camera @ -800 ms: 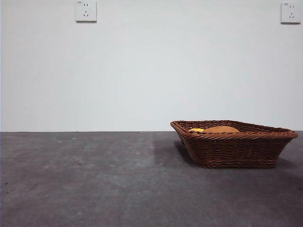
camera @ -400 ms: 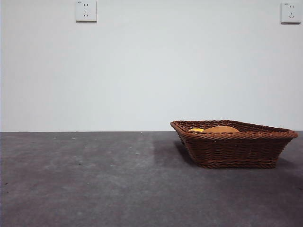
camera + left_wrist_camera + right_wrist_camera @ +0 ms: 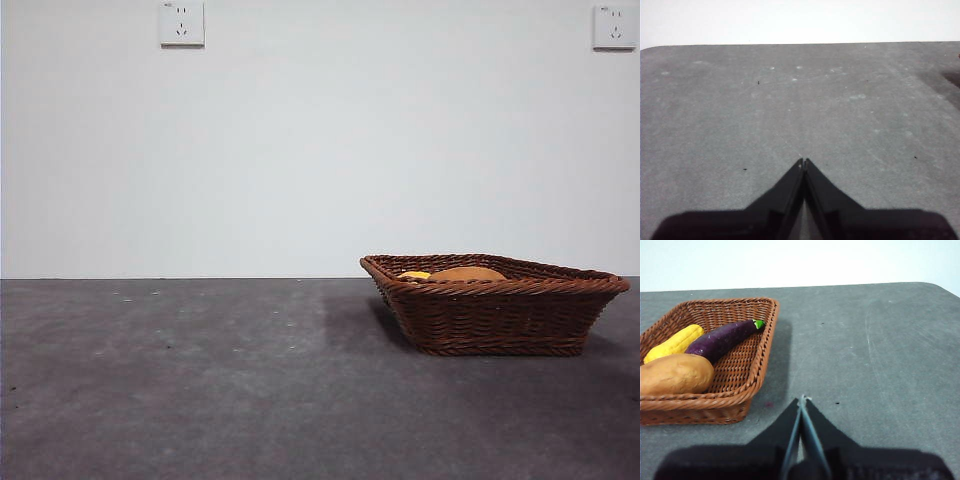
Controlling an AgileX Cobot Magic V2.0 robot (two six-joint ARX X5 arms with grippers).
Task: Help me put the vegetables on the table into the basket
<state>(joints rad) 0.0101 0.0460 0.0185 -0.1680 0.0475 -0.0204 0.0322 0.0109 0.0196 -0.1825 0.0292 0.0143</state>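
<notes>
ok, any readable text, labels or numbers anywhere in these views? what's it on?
None readable.
Left wall socket: a small mark at its top corner, too small to read.
Right wall socket: the same, too small to read.
Basket, potato, eggplant, yellow vegetable, table: no print at all.

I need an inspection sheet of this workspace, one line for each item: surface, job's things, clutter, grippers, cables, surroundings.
Surface: dark grey table, mottled, small pale specks.
Job's things: potato, eggplant and yellow vegetable all lie inside the wicker basket.
Clutter: nothing seen.
Grippers: left gripper shut, holding nothing, over bare table; right gripper shut, holding nothing, beside the basket. Neither shows in the front view.
Cables: nothing seen.
Surroundings: plain white wall with two sockets.
</notes>
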